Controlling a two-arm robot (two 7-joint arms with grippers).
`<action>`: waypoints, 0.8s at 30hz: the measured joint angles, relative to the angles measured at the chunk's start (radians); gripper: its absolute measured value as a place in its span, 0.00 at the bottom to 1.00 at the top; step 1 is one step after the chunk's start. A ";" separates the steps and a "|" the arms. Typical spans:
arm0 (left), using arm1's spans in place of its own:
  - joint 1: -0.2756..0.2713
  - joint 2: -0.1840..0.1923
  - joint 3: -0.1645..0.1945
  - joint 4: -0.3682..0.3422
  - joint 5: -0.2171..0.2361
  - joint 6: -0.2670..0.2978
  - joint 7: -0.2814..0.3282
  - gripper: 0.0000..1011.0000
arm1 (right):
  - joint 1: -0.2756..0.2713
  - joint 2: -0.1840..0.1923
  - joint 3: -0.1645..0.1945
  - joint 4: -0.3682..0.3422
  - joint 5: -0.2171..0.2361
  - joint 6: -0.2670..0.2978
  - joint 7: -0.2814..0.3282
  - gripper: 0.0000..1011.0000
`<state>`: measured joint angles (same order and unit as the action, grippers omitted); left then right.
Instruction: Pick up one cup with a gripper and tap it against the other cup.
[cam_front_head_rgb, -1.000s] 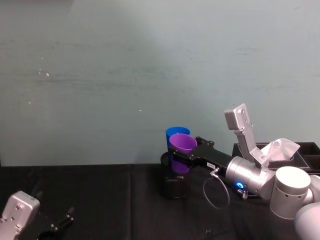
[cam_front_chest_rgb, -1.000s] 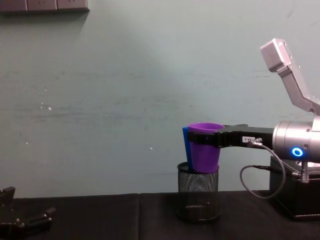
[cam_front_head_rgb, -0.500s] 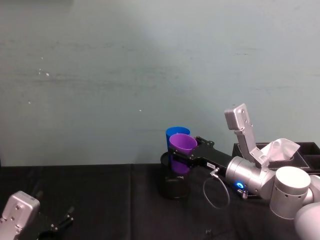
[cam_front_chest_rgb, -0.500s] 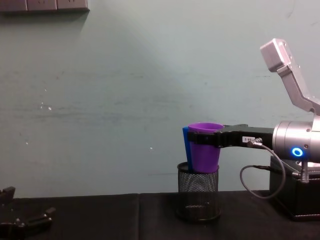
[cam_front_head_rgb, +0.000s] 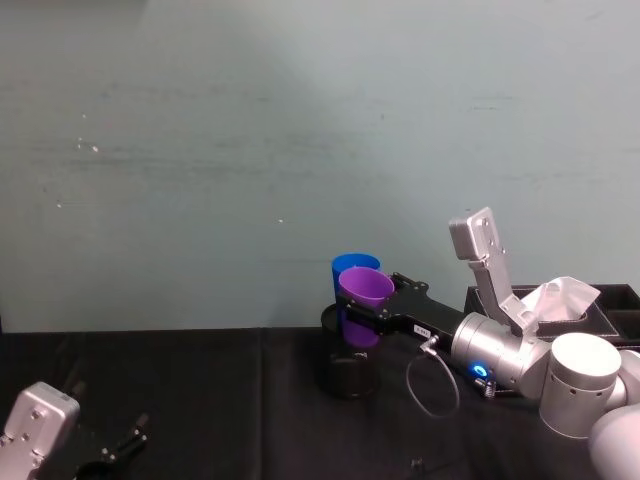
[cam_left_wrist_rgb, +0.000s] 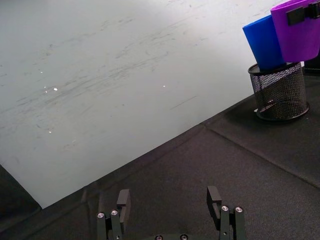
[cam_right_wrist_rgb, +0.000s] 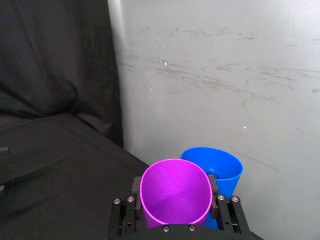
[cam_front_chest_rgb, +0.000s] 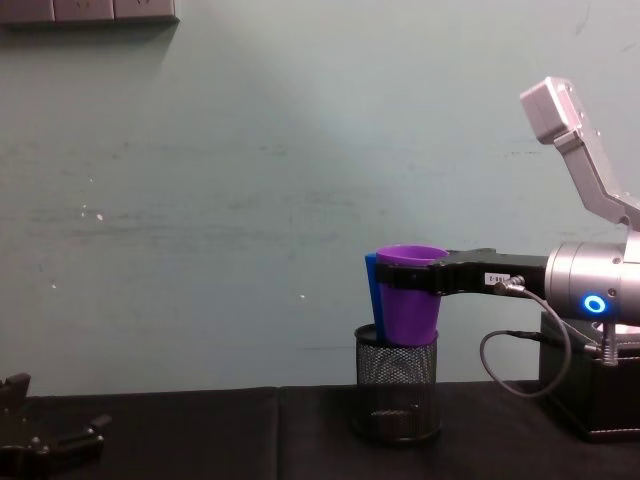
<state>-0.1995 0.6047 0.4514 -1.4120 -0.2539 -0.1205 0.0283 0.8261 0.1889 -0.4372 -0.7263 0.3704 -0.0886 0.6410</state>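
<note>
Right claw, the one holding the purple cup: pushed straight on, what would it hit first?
Probably the bright blue plastic tumbler, sitting just beyond the purple plastic tumbler in the right claw; they may already touch.

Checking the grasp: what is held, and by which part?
Right gripper grips the purple cup by its sides just below the rim; left gripper holds nothing.

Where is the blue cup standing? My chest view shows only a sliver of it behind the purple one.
Observer: The blue cup stands with its base inside the black mesh holder, right beside the purple cup.
Operator: How is the right gripper holding?
Observer: The right gripper has one finger on each side of the purple cup, just under its rim.
Operator: And the left gripper?
Observer: The left gripper is parked low at the near left, fingers open, nothing between them.
</note>
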 joint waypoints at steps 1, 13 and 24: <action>0.000 0.000 0.000 0.000 0.000 0.000 0.000 0.99 | 0.000 0.000 0.000 0.000 0.000 0.000 0.000 0.73; 0.000 0.000 0.000 0.000 0.000 0.000 0.000 0.99 | 0.000 0.000 0.000 0.000 0.000 0.000 0.000 0.73; 0.000 0.000 0.000 0.000 0.000 0.000 0.000 0.99 | 0.000 0.000 0.000 0.000 0.000 0.000 0.000 0.73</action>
<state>-0.1995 0.6047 0.4514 -1.4120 -0.2539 -0.1206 0.0283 0.8261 0.1889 -0.4372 -0.7262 0.3704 -0.0886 0.6411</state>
